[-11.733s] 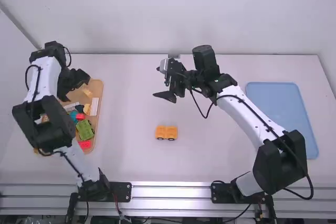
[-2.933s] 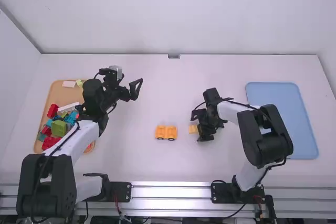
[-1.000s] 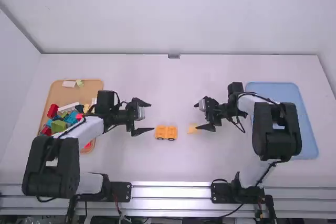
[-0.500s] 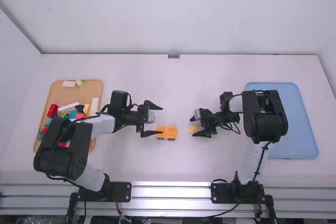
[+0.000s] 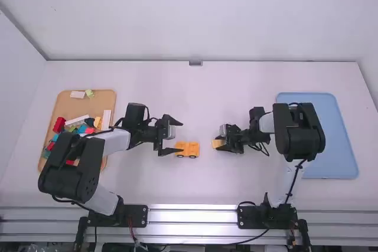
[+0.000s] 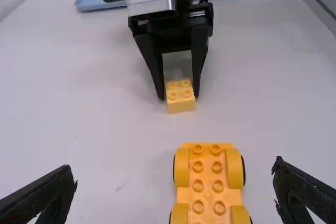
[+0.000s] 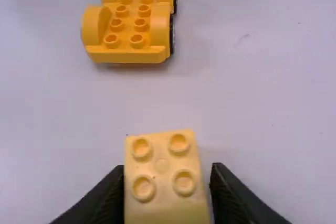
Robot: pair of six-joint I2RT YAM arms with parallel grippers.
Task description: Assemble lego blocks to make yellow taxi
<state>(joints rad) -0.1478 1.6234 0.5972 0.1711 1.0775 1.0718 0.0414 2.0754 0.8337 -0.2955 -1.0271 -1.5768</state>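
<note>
The yellow wheeled base [image 5: 187,149] stands studs up on the table in the middle. My left gripper [image 5: 178,133] is open at its left end, one finger overlapping the base from above. In the left wrist view, the wheeled base [image 6: 208,182] lies between the wide-apart fingers of my left gripper [image 6: 175,170]. To the right of the base, my right gripper [image 5: 220,142] is closing on a small yellow brick [image 5: 218,144]. The right wrist view has the four-stud brick [image 7: 162,174] between the fingers of my right gripper [image 7: 167,174], with the base [image 7: 128,24] beyond.
An orange tray [image 5: 71,105] at the left holds several coloured bricks, partly under the left arm. A blue tray [image 5: 339,140] lies at the right, partly behind the right arm. Bare table [image 5: 195,98] lies beyond the wheeled base.
My left gripper has come right, up to the wheeled base, and is still moving slowly. The right one moved off the small brick, came back over it and is closing on it.
</note>
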